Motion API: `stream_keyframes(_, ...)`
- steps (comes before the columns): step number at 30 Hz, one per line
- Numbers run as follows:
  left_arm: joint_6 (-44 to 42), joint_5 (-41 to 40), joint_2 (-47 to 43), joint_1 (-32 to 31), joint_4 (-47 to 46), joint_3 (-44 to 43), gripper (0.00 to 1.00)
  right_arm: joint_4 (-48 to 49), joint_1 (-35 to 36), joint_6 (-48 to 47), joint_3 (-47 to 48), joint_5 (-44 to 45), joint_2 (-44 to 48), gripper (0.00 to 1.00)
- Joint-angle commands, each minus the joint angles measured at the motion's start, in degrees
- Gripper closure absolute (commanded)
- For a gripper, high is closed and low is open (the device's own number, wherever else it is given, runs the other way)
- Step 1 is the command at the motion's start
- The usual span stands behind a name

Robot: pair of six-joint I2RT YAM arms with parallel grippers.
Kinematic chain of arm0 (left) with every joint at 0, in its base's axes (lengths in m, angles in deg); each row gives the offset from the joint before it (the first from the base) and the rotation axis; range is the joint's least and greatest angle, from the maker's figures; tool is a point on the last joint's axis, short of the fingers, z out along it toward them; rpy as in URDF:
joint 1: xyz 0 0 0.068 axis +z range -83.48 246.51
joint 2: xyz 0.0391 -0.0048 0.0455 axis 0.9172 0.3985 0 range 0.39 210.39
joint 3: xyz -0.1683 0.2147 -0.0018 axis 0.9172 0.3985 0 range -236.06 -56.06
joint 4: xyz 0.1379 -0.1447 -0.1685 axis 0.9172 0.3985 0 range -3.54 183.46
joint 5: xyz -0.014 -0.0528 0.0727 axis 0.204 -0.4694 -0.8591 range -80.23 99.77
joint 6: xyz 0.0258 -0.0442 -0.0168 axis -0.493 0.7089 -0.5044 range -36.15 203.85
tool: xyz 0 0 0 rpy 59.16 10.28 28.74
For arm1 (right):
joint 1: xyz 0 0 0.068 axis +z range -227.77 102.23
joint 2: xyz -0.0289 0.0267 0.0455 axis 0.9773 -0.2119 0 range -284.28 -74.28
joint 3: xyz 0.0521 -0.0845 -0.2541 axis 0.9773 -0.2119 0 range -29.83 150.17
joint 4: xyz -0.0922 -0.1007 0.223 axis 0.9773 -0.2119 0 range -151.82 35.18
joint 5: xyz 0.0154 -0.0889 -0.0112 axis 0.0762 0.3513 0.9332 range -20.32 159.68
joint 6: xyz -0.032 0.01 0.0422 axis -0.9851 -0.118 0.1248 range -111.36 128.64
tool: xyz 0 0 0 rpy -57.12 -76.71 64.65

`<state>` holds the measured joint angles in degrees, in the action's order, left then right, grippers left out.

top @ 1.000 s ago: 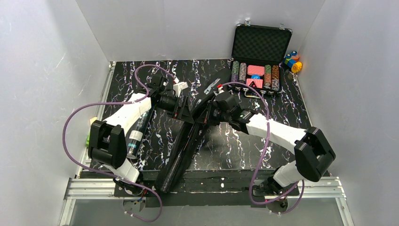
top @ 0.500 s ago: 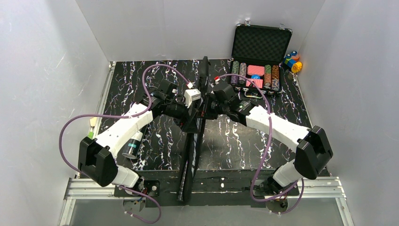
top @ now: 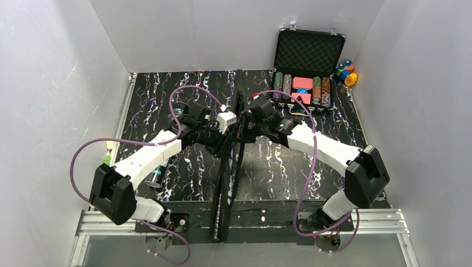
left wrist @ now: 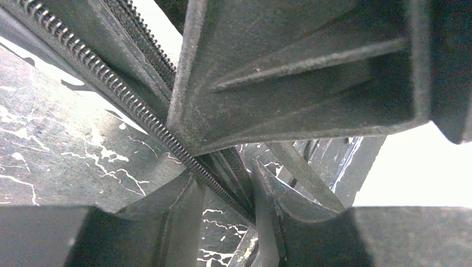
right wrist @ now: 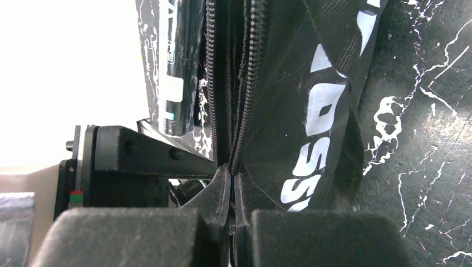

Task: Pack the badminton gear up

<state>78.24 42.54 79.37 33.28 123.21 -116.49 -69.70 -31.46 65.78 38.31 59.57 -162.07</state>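
The long black CROSSWAY bag (top: 229,183) stands on its edge down the table's middle, zipper side up. My right gripper (top: 240,132) is shut on its zipper edge; in the right wrist view (right wrist: 231,179) the fingers pinch the zipper beside the bag's white letters (right wrist: 317,122). My left gripper (top: 226,146) is at the same stretch from the left. In the left wrist view (left wrist: 225,222) its fingers stand apart and the zipper (left wrist: 139,114) runs against the right one. The dark tube (top: 157,169) lies left, partly under the left arm; it also shows in the right wrist view (right wrist: 178,67). Racquets and shuttlecocks are hidden.
An open black case of poker chips (top: 303,89) stands at the back right, with small coloured blocks (top: 346,72) beside it against the right wall. A small green thing (top: 105,161) sits at the table's left edge. The bag's near end overhangs the front edge.
The bag has gone from lying slanted and flat to standing on edge, straight front to back. Both grippers moved in to its upper middle; the left elbow swung left, the arm covering more of the tube.
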Motion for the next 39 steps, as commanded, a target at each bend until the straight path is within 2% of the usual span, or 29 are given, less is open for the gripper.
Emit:
stream_keyframes(1,1.8,-2.7,-3.2,-0.8,-4.2,1.0,0.7,4.4,0.3,2.6,0.7,-2.1,0.2,0.99)
stream_keyframes(4,1.6,-4.9,-3.4,-0.9,-4.3,0.9,0.85,4.0,0.3,3.1,-0.2,-1.5,0.2,0.99)
stream_keyframes(6,0.9,-6.8,-3.7,-0.9,-4.1,0.6,0.97,2.5,0.1,2.9,-0.4,0.3,0.8,0.84)
stream_keyframes(7,0.5,-7.4,-3.7,-0.9,-3.8,0.2,1.0,1.3,-0.2,3.0,-0.5,1.3,1.1,0.75)
stream_keyframes(9,0.3,-8.5,-4.0,-0.9,-3.0,-0.7,1.0,0.2,-1.5,3.0,-1.3,2.2,2.2,0.65)
stream_keyframes(12,-0.1,-10.1,-3.8,-1.3,-1.4,-2.6,1.0,0.5,-4.5,3.6,-2.9,1.4,3.1,0.59)
stream_keyframes(19,-1.1,-11.8,-3.6,-4.1,-0.6,-2.9,1.0,2.7,-9.6,3.7,-2.4,1.2,1.6,0.57)
stream_keyframes(26,-1.5,-9.2,-3.3,-5.5,-0.2,-3.3,1.0,2.8,-13.4,2.5,-0.9,3.4,-0.3,0.56)
stream_keyframes(39,-2.8,-6.3,-4.1,-5.8,1.0,-2.3,1.0,17.1,-20.6,4.4,-6.9,-0.5,1.9,0.55)
